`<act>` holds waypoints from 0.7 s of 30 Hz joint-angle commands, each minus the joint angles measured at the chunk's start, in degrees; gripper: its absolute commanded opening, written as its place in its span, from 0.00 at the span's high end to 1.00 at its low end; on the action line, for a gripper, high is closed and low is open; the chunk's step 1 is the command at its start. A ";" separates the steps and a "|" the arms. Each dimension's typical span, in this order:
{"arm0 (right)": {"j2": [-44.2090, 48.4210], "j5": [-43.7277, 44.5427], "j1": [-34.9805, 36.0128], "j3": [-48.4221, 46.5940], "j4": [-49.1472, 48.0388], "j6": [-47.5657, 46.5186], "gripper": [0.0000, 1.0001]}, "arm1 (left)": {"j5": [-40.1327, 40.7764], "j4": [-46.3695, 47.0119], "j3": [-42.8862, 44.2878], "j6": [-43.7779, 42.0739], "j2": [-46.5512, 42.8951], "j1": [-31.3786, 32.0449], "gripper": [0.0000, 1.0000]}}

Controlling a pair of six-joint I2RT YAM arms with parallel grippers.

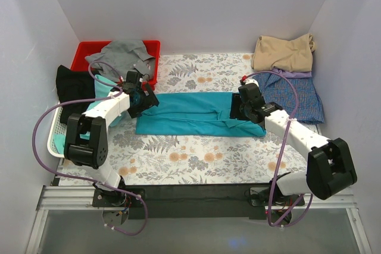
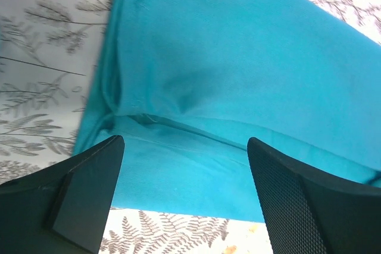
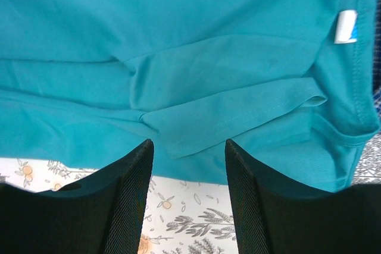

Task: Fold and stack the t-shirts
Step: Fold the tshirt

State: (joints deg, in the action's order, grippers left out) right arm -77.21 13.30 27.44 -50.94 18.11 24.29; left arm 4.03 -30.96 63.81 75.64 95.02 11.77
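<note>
Two robot arms are seen from above, reaching over a table (image 1: 196,159) covered in a leaf-and-flower print. A teal shirt (image 1: 196,114) is laid flat at the middle of the table, folded into a long band running left to right.

The left gripper (image 1: 146,96) is held over the band's left end. In its wrist view the two black fingers (image 2: 89,188) are spread wide, with teal cloth, a fold line and some of the printed table top seen beyond them; nothing is gripped.

The right gripper (image 1: 243,108) is held over the right end. Its fingers (image 3: 131,194) are also parted, with nothing clamped. A folded sleeve (image 3: 238,117) and a white neck label (image 3: 345,26) are shown past them.

At the back left a grey shirt (image 1: 122,55) is heaped in a red bin (image 1: 83,49). A black shirt (image 1: 74,84) is draped beside it, and a mint shirt (image 1: 102,90) is seen by a white basket (image 1: 53,138) at the left edge.

At the back right a tan shirt (image 1: 283,52) is folded on top of a checked shirt (image 1: 300,96).
</note>
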 commanded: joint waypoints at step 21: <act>-7.95 -3.56 5.61 1.90 1.93 5.68 0.44 | -8.34 1.87 -0.18 -0.84 1.92 -0.17 0.14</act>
State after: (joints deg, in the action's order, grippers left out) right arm -83.77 7.62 32.75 -49.28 21.30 29.85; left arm -3.88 -29.50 63.35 75.57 97.19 11.77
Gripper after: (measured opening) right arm 0.556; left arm 0.856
